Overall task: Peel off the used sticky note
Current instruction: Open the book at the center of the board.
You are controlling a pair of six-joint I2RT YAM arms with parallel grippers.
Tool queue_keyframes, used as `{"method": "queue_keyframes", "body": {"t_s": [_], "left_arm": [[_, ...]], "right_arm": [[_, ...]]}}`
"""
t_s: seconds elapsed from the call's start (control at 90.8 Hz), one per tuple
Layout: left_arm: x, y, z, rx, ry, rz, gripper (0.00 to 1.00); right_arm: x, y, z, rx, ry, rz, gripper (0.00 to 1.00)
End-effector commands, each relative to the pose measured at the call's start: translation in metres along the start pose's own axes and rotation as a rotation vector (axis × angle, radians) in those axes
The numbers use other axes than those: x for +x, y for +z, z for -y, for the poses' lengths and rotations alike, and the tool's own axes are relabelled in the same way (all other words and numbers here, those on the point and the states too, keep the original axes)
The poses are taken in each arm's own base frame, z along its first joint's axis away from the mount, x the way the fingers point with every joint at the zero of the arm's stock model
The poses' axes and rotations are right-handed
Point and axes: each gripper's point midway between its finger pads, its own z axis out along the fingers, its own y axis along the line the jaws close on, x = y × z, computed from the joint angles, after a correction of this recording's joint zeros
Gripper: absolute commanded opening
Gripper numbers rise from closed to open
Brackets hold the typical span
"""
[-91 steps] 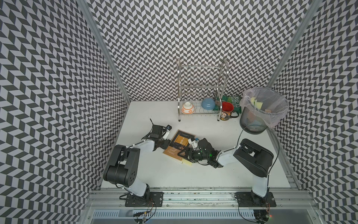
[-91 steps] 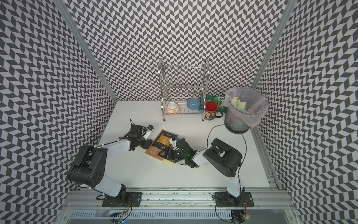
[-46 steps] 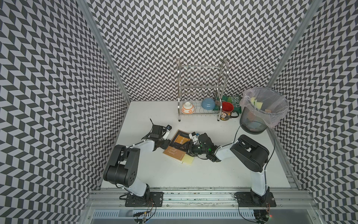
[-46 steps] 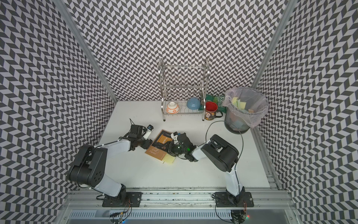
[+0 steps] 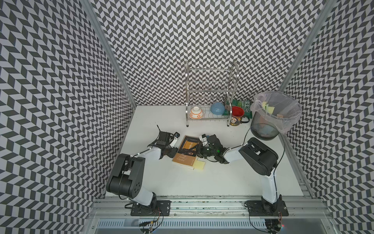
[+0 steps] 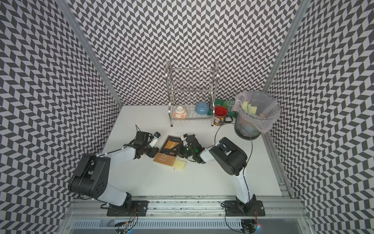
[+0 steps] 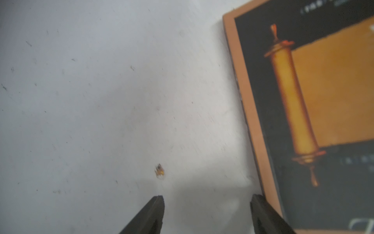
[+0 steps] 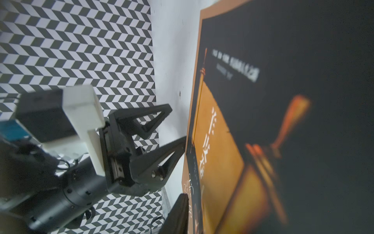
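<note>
1. Two arms close on one book [image 5: 185, 150], which lies flat on the white table [image 5: 202, 182], a little left of centre.
2. Edges: the left wall [image 5: 113, 131] stands close beside the left arm. The wire rack [image 5: 209, 95] stands midway along the far wall, the red mug [image 5: 237, 118] and lined bin [image 5: 269, 121] toward the far right corner, well apart from the book.
3. Room: bare tabletop runs from the book to the near rail [image 5: 202, 200], and also far of the book up to the rack.
4. My left gripper [image 7: 206, 199] sits low at the book's left edge with its jaws spread wide and only bare table between them. One fingertip [image 7: 261, 204] touches that edge.
5. My right gripper [image 5: 199, 150] hangs over the book's right edge, facing left across the cover. Its jaws are not pressed together, but I cannot tell how far they are spread. The top views hide them under the wrist, and the wrist view shows one dark finger [image 8: 179, 210] and blur.
6. The yellow sticky note [image 5: 199, 165] lies flat on the table at the book's near right corner, touching it. It sits just near of the right gripper and apart from both grippers. I cannot tell whether it adheres to the book.
7. The book's long axis runs near to far, with the far end leaning right.
8. The note looks close to square, so I read no long axis. Its sides are skewed like the book's.
</note>
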Motion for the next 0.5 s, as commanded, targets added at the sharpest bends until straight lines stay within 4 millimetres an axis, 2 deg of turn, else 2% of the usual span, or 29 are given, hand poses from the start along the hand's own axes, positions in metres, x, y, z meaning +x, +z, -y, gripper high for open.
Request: {"method": "queue_keyframes", "body": {"t_s": [0.0,0.077,0.242,0.485], "left_arm": [[0.012,-0.025,0.015,0.057,0.047,-0.031,0.73],[0.003,-0.045,0.022,0.091,0.074,0.017,0.75],[-0.002,-0.082,0.055,0.205,0.193,0.102,0.79],[0.006,-0.094,0.105,0.272,0.372,0.151,0.82]], "right_arm": [[-0.009,-0.004,-0.029,-0.057,-0.045,0.021,0.28],[-0.01,-0.005,-0.036,-0.062,-0.056,0.021,0.18],[-0.014,-0.006,-0.047,-0.063,-0.059,0.021,0.17],[-0.021,-0.008,-0.07,-0.077,-0.05,0.019,0.1]]}}
